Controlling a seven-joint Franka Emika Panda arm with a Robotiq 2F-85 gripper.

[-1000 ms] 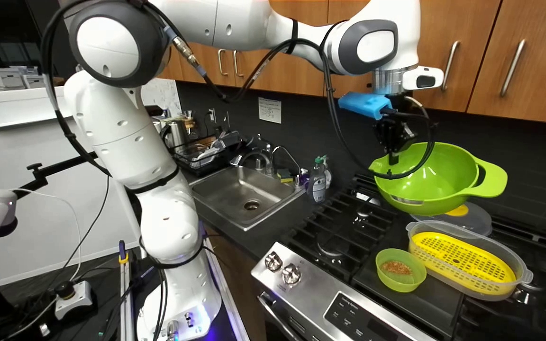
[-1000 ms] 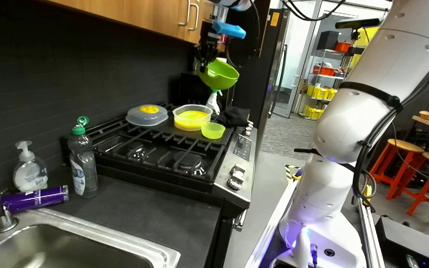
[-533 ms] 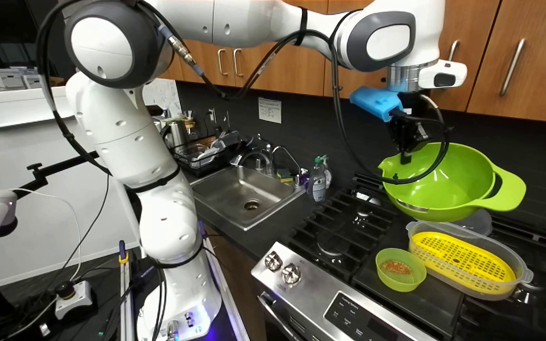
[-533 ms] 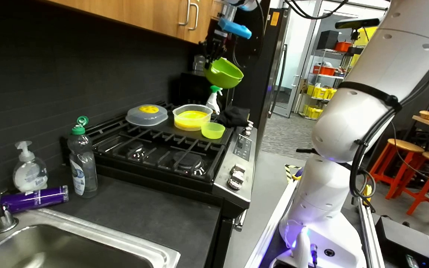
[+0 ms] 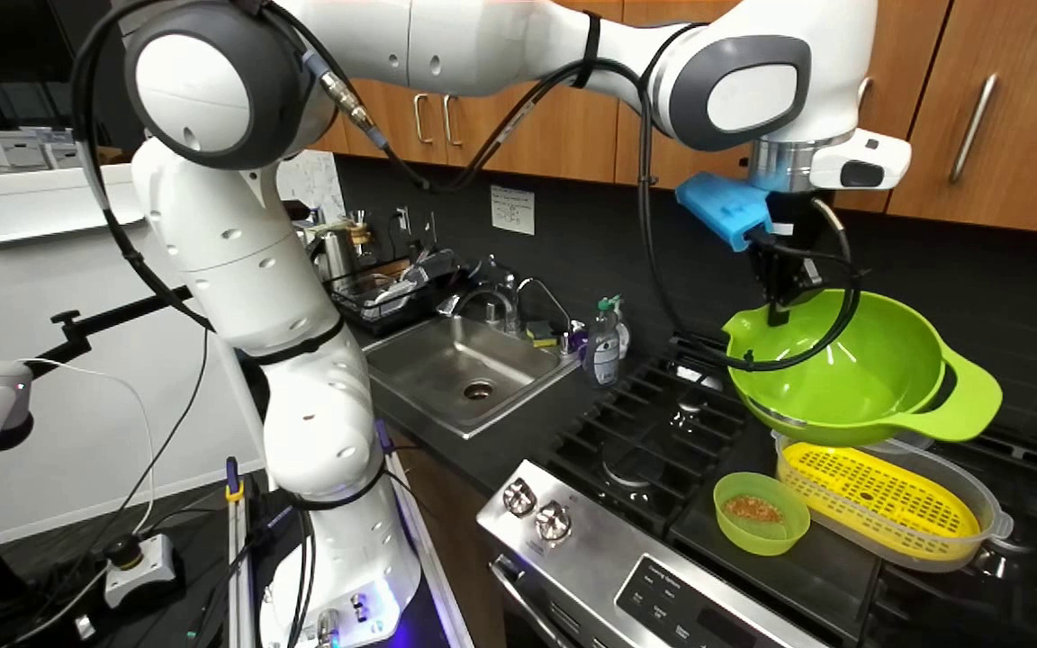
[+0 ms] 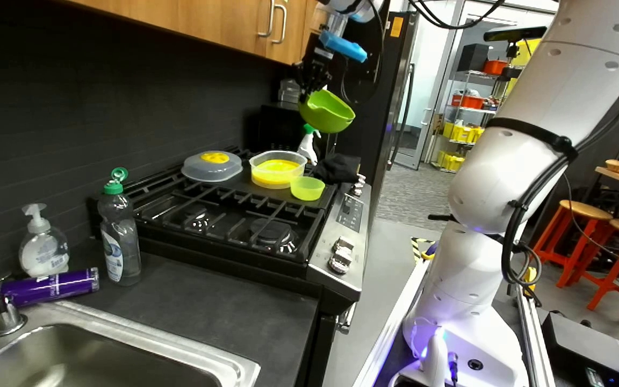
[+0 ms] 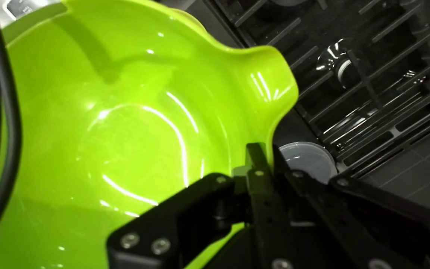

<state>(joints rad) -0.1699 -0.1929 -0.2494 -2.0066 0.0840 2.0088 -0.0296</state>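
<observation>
Rightward came the bowl [image 5: 874,378], rim [image 7: 270,127] pinched in the jaws, handle [image 5: 976,398] pointing right, away from them.

Bowl [image 5: 879,373] above the stove [image 5: 595,560], cup [image 5: 763,542] and tub [image 5: 935,473] on it; in an exterior view the cup stands left of the tub, bottle [image 5: 604,349] and then sink [image 5: 446,360] farther left

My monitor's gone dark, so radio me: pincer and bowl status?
Pincer shut on the green bowl, near its spout. Bowl tilted, aloft over the stove. Lower down: transparent container, small green cup, possible obstacles.
</observation>
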